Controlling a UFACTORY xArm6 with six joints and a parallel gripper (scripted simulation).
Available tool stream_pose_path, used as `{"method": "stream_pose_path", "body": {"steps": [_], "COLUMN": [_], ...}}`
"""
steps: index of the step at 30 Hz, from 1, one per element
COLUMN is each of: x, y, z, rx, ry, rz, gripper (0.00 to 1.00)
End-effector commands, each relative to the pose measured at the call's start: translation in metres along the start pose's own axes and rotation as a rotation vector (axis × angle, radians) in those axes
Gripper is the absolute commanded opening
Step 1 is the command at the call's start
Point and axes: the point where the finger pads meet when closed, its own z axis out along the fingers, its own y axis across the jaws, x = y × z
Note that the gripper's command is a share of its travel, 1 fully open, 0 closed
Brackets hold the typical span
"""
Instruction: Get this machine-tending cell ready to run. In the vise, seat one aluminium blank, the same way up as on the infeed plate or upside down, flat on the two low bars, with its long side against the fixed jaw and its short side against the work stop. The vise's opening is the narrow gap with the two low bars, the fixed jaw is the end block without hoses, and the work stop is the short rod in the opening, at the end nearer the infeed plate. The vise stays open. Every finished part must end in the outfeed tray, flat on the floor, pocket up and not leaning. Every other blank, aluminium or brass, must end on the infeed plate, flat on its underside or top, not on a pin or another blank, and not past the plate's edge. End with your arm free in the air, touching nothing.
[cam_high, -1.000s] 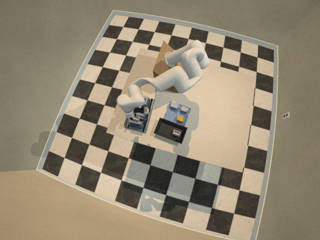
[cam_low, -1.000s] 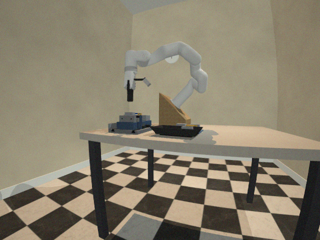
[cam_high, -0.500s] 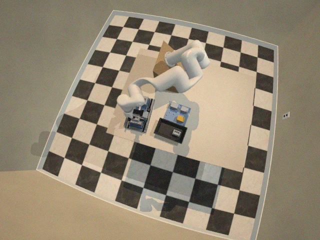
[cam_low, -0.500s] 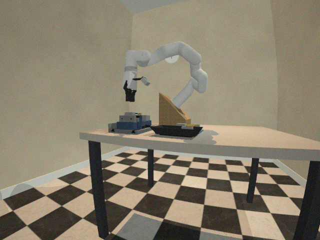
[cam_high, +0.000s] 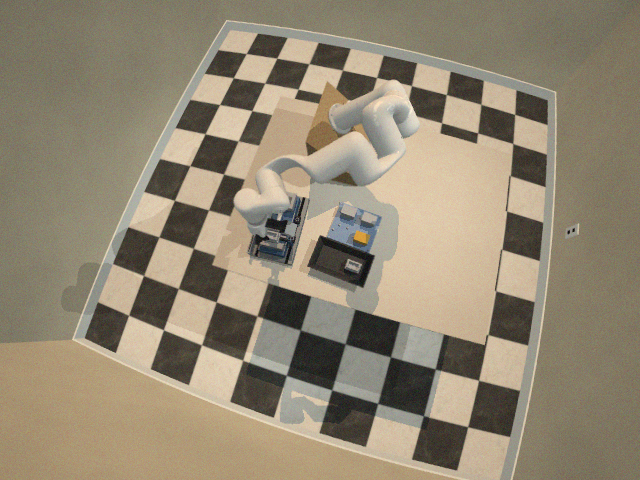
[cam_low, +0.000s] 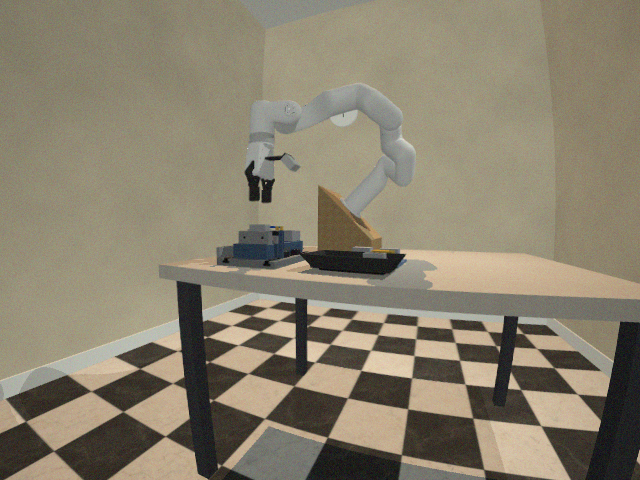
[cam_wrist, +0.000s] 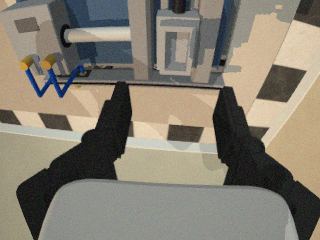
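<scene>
Gripper (cam_high: 269, 232) (cam_low: 260, 200) (cam_wrist: 173, 99) is released, fingers well parted, nothing between them. It hangs above the vise (cam_high: 292, 253) (cam_low: 253, 251) (cam_wrist: 30, 30). Wrist view: a finished part (cam_high: 272, 235) (cam_wrist: 177, 50) sits at the opening, pocket up, between the moving jaw (cam_wrist: 142, 40) and the fixed jaw (cam_high: 273, 249) (cam_low: 255, 237) (cam_wrist: 207, 45), with the work stop (cam_wrist: 178, 6) at its far end. Can't tell how deep it sits. So the step in hand, my read: unload the vise. Next move: centre over the part, line the fingers up with two opposite faces, come down, close, lift straight up. Jaws crowd the long sides, so fingertips could land on a jaw top or clip the stop; check width before going down. Then over to the tray (cam_high: 330, 258) (cam_low: 351, 262), which already holds a second finished part (cam_high: 353, 265) (cam_low: 374, 254) toward one end. Drop-off should go on bare floor beside it, flat, no leaning on the wall. Beyond that, the infeed plate (cam_high: 341, 229) (cam_low: 402, 262) carries two aluminium blanks (cam_high: 348, 212) and one brass (cam_high: 360, 237) (cam_low: 386, 251). One aluminium goes in the vise once it's vacated; seating not yet done.
</scene>
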Motion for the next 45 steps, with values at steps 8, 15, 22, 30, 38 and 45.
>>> {"method": "stream_pose_path", "body": {"steps": [8, 15, 22, 30, 38, 45], "x": [0.000, 0.000, 0.000, 0.000, 0.000, 0.000], "y": [0.001, 0.001, 0.001, 0.001, 0.002, 0.002], "z": [-0.002, -0.002, -0.002, 0.003, 0.012, 0.022], "rx": [-0.004, -0.004, -0.004, -0.003, -0.003, -0.003], "ry": [-0.002, -0.002, -0.002, -0.002, -0.002, -0.002], "rz": [-0.001, -0.001, -0.001, -0.001, -0.001, -0.001], "gripper": [0.69, 0.69, 0.69, 0.69, 0.69, 0.69]}}
